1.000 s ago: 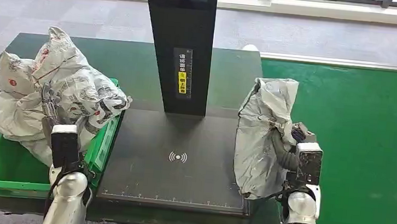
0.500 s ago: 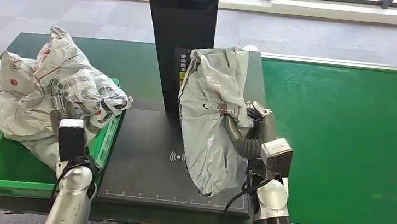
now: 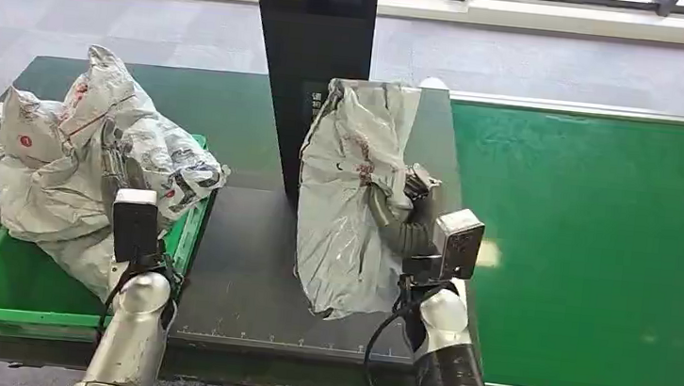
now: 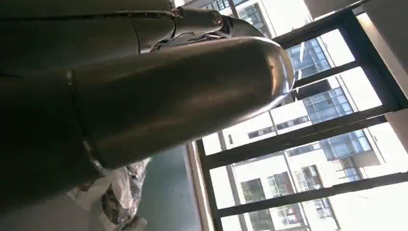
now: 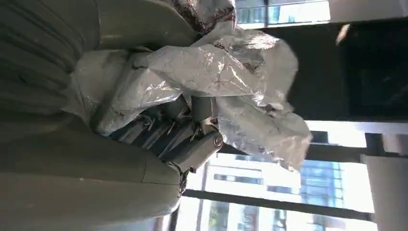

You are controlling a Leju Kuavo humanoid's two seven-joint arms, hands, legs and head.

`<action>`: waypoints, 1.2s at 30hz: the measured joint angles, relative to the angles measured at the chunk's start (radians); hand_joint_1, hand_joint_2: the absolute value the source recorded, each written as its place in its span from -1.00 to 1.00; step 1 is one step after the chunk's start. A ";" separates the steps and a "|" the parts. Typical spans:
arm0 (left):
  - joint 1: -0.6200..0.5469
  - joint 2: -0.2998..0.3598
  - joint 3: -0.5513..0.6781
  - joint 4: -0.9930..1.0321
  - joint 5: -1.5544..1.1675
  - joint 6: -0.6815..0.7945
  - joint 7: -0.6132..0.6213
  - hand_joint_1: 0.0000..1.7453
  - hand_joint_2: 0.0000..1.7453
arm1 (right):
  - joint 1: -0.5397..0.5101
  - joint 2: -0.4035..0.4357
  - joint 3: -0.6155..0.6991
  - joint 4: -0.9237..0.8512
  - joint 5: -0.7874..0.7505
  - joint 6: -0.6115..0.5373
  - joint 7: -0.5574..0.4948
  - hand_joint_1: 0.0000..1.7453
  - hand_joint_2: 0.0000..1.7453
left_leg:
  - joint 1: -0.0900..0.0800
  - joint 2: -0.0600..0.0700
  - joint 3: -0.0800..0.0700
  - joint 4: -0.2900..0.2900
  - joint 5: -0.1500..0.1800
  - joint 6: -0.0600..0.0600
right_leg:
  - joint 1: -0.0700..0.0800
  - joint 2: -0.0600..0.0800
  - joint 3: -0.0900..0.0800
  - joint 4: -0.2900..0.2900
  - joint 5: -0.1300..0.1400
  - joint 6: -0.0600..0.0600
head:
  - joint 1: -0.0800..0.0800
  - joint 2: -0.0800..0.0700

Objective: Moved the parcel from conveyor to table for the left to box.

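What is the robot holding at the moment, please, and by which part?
The right hand grips the grey parcel at its right side, about mid-height. The left hand holds nothing.

You have the parcel (image 3: pixel 347 203), a crumpled grey plastic mailer bag with reddish marks, hanging upright over the right half of the dark table (image 3: pixel 246 269), left of the green conveyor (image 3: pixel 598 246), its lower end near the table's front edge.

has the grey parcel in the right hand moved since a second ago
Yes. The grey parcel, held by the right hand, went left from the green conveyor edge to in front of the black post.
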 measured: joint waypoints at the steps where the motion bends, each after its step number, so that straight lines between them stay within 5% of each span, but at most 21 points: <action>1: -0.009 0.000 -0.003 0.009 0.002 0.002 -0.002 -1.00 -1.00 | -0.019 -0.001 -0.002 0.065 0.019 -0.020 0.003 -1.00 1.00 | 0.000 0.000 0.000 0.000 0.001 0.000 | 0.000 0.000 0.000 0.000 0.000 0.000 | 0.000 0.000; 8: -0.016 -0.005 -0.012 0.021 0.003 0.000 0.011 -1.00 -1.00 | -0.084 -0.009 -0.032 0.345 0.164 -0.054 0.166 -1.00 1.00 | 0.000 0.000 -0.001 0.001 0.000 0.000 | 0.000 0.000 -0.001 0.000 0.001 0.001 | 0.000 0.000; 14: -0.001 -0.005 -0.012 0.017 0.012 0.001 0.014 -1.00 -1.00 | -0.104 -0.019 -0.050 0.410 0.190 0.014 0.176 -1.00 1.00 | 0.000 0.000 -0.002 0.001 0.000 0.000 | 0.000 0.000 -0.001 0.000 0.001 0.001 | 0.000 0.000; 15: 0.001 -0.005 -0.012 0.016 0.012 0.001 0.014 -1.00 -1.00 | -0.107 -0.021 -0.051 0.416 0.199 0.022 0.176 -1.00 -1.00 | 0.000 0.000 -0.002 0.001 0.000 0.000 | 0.000 0.000 -0.001 0.000 0.001 0.001 | 0.000 0.000; 25: 0.009 -0.005 -0.012 0.016 0.040 -0.008 -0.005 -1.00 -1.00 | -0.101 -0.019 -0.051 0.426 0.311 0.083 0.104 -1.00 -1.00 | 0.000 0.000 -0.002 0.001 0.000 0.000 | 0.000 0.000 -0.001 0.000 0.001 0.001 | 0.000 0.000; 36: 0.015 -0.001 -0.012 0.021 0.053 -0.031 -0.016 -1.00 -1.00 | -0.027 -0.011 -0.042 0.211 0.354 0.152 0.086 -1.00 -1.00 | 0.000 -0.001 -0.002 0.001 0.000 0.000 | 0.000 0.000 -0.001 0.000 0.001 0.001 | 0.000 0.000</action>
